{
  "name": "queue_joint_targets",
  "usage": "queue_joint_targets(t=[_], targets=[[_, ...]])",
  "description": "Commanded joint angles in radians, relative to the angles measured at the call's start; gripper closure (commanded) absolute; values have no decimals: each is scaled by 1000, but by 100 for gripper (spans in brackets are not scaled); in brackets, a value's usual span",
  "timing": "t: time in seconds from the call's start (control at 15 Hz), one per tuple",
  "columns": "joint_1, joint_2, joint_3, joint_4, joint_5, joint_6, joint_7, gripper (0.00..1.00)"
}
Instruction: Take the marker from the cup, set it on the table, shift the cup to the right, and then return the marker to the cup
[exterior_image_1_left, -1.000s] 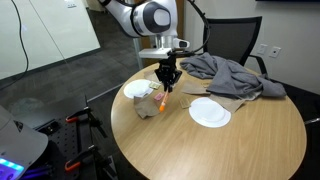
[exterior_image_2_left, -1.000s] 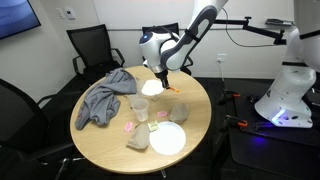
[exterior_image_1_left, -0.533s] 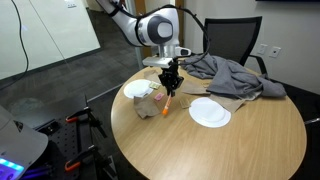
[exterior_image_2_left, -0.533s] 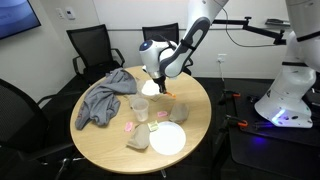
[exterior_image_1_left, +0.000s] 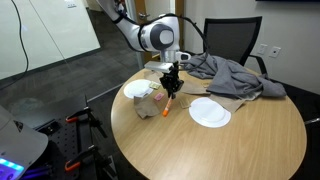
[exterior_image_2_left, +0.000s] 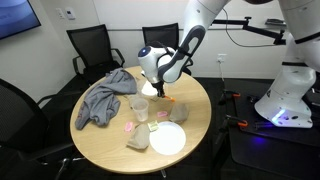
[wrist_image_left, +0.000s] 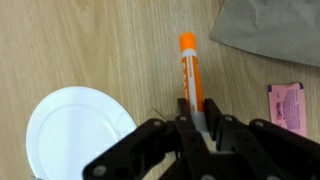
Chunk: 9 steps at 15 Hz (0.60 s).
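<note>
Orange and slim, the marker (wrist_image_left: 189, 72) is out of the cup and held at 1 end by the claw (wrist_image_left: 193, 120); the dark fingers (wrist_image_left: 182, 112) are pinched shut on its lower part. In the wrist view its long axis runs almost straight up the picture, leaning a touch to the left; the free end with the rounded cap points away from the claw, toward the top edge. It hangs over bare tan wood of the surface (exterior_image_1_left: 235, 145), between a white plate (wrist_image_left: 70, 135) on 1 side and a small pink packet (wrist_image_left: 291, 108) on the other. It overlaps neither.

In an exterior view the marker (exterior_image_1_left: 168, 102) slants down out of the claw toward the wood, with its top under the fingers and its lower end nearer the camera; whether that end touches the wood cannot be told.

In an exterior view the clear cup (exterior_image_2_left: 140, 108) stands upright on the surface near the claw, between the cloth and the marker. It is apart from both.
</note>
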Motion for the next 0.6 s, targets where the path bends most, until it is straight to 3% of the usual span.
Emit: queue_joint_targets(t=[0.0, 0.13, 0.53], targets=[[19, 29, -16, 32, 23, 7, 17, 54], [20, 32, -16, 39, 28, 5, 17, 48], [27, -13, -13, 25, 54, 6, 28, 2]])
